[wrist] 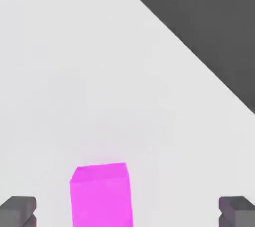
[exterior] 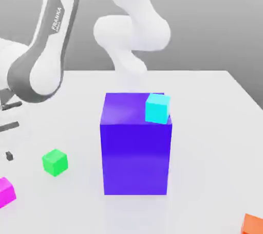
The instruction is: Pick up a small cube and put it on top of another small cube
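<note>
Pale grey background, shading darker toward the exterior view's right, stands behind a white surface (exterior: pixel 215 140). Near the exterior view's left edge, partly cut off by it, the magenta cube (exterior: pixel 6 193) rests on that surface. The jaws are spread wide and hold nothing; in the hand view the cube lies between their lines, somewhat off centre and touching neither side.

It looks light and rigid, so I expect no give under a squeeze and little risk of crushing. Its plain, flat sides could be a bit slippery, and a grip on an edge or corner would probably twist it. Best to centre over it, line up with two opposite upright faces and take hold around mid-height, keeping the underside free to sit flat on the green cube (exterior: pixel 55 162). That one seems just as light and could be nudged aside by a rough landing.

Counting up: one magenta cube, one green cube, one cyan cube (exterior: pixel 157 108) on top of the block, one orange cube (exterior: pixel 252 225) at the lower right corner of the exterior view, and one big blue-purple block (exterior: pixel 135 158). Four small cubes, one large block, one robot arm (exterior: pixel 47 68)
</note>
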Robot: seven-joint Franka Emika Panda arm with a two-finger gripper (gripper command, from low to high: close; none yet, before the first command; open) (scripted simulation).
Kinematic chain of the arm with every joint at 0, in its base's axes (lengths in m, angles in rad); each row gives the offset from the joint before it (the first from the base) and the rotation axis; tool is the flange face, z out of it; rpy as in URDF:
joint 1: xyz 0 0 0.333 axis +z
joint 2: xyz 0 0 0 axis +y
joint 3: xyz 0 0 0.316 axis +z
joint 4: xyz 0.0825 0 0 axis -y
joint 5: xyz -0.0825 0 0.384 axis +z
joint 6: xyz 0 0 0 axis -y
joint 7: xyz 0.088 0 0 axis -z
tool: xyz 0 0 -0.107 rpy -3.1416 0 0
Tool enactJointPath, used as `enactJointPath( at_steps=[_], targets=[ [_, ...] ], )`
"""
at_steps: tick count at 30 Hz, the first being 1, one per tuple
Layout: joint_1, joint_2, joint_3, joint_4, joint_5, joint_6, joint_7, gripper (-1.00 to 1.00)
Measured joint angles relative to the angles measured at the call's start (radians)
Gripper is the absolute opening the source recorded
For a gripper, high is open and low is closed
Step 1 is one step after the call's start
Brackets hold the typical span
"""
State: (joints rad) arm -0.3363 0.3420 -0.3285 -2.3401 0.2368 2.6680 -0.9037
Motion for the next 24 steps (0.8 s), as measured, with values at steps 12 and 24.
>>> enactJointPath(
  at_steps=[12,24],
  targets=[
    [-0.087,0.164,0.094,0.035,0.088,0.112,-0.093,-1.0],
    [-0.002,-0.22,-0.041,-0.21,-0.288,0.005,-0.192,-1.0]
  ],
)
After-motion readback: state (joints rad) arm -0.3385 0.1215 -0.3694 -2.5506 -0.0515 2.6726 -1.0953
